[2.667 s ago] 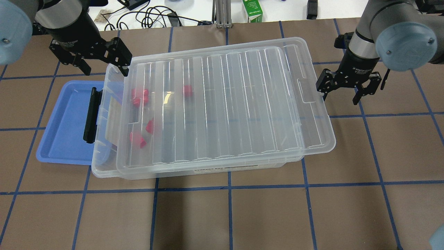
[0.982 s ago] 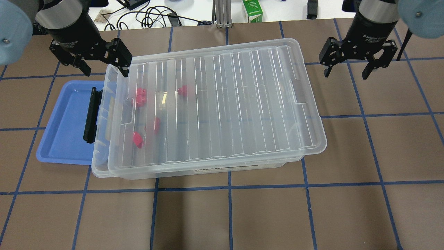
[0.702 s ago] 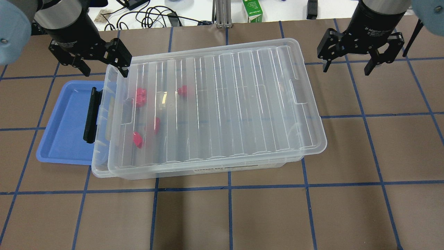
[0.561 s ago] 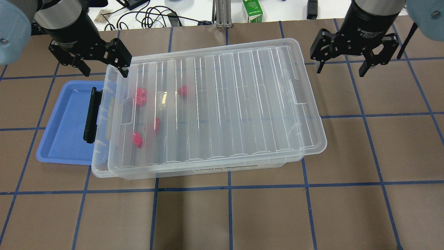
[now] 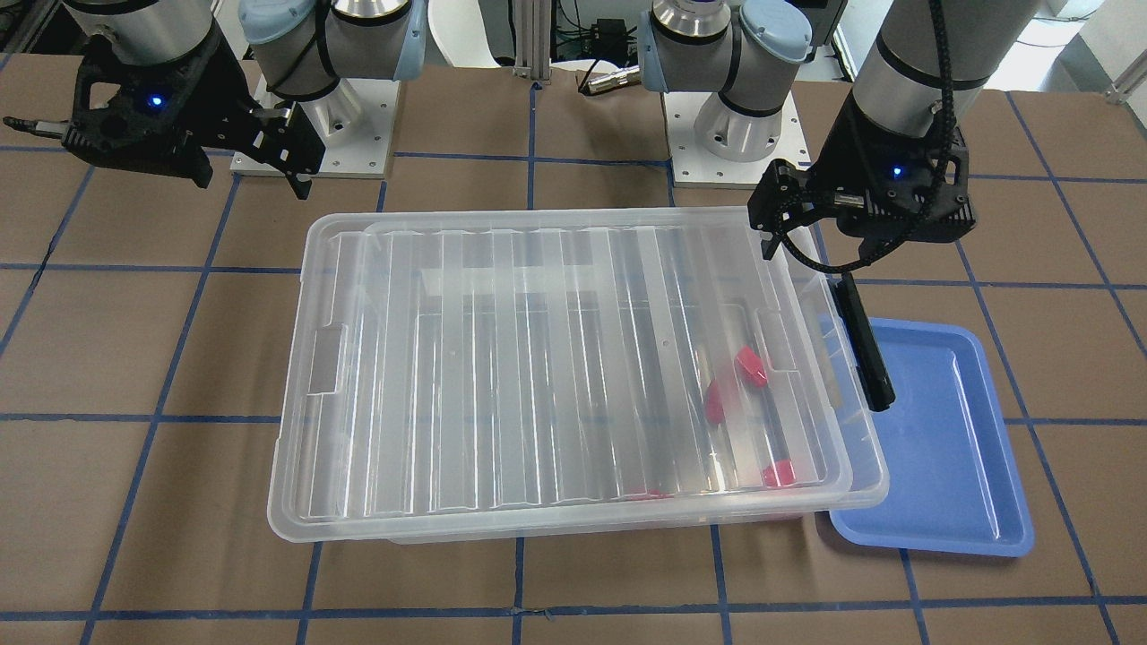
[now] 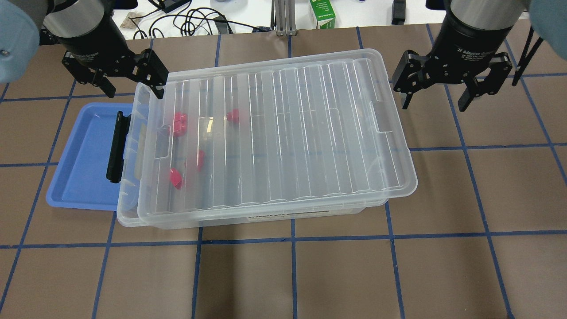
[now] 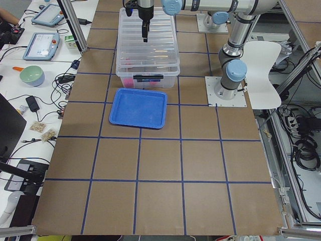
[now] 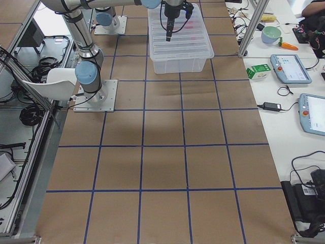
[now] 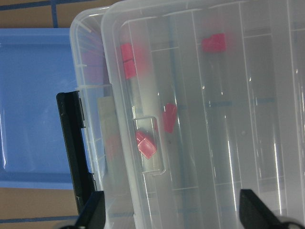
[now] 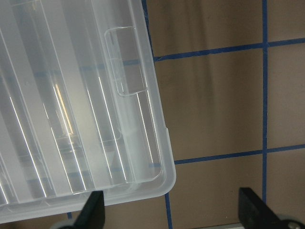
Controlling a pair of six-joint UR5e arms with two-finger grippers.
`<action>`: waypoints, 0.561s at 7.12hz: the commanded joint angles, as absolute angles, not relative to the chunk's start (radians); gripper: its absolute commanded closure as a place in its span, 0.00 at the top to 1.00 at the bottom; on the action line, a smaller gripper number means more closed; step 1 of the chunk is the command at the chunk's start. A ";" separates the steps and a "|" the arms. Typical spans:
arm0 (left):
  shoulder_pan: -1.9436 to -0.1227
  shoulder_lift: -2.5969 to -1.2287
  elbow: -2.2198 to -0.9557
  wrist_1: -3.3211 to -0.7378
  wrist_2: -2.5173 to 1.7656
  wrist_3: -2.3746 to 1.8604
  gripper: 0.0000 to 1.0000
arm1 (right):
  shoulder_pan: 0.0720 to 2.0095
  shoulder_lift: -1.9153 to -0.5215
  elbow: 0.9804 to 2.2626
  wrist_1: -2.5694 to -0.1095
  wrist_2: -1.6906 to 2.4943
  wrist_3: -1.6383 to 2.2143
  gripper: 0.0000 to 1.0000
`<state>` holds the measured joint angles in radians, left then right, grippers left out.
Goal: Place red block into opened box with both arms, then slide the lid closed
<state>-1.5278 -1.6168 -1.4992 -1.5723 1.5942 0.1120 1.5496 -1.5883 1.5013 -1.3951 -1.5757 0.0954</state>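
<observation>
Several red blocks (image 6: 176, 178) lie inside the clear box (image 6: 125, 213), seen through the ribbed lid (image 6: 288, 133). The lid rests slightly askew on the box and leaves a narrow strip uncovered at the end with the black latch (image 6: 116, 146). My left gripper (image 6: 135, 94) hangs open above the box's far corner at that end, holding nothing. My right gripper (image 6: 433, 106) is open and empty above the table, just off the lid's opposite short end and not touching it. The left wrist view looks down on the red blocks (image 9: 145, 144) under the lid's notch.
A blue tray (image 6: 84, 168) lies beside the box's latch end. Past the table's far edge are cables (image 6: 190, 22) and a green carton (image 6: 322, 13). Brown paper with blue tape lines (image 6: 292, 266) covers the table around the box.
The lid has slid toward the latch end, covering more of the box. My right gripper pulled away from the lid's end, then came back a little. The left gripper stayed put.
</observation>
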 commanded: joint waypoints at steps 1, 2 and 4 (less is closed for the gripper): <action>-1.526 -1.617 -1.499 -1.572 1.594 0.112 1.00 | 1.522 -1.592 1.502 -1.384 -1.578 0.086 1.00; -1.528 -1.617 -1.499 -1.569 1.594 0.112 1.00 | 1.525 -1.594 1.505 -1.384 -1.577 0.093 1.00; -1.528 -1.617 -1.500 -1.569 1.594 0.113 1.00 | 1.526 -1.595 1.509 -1.385 -1.572 0.097 1.00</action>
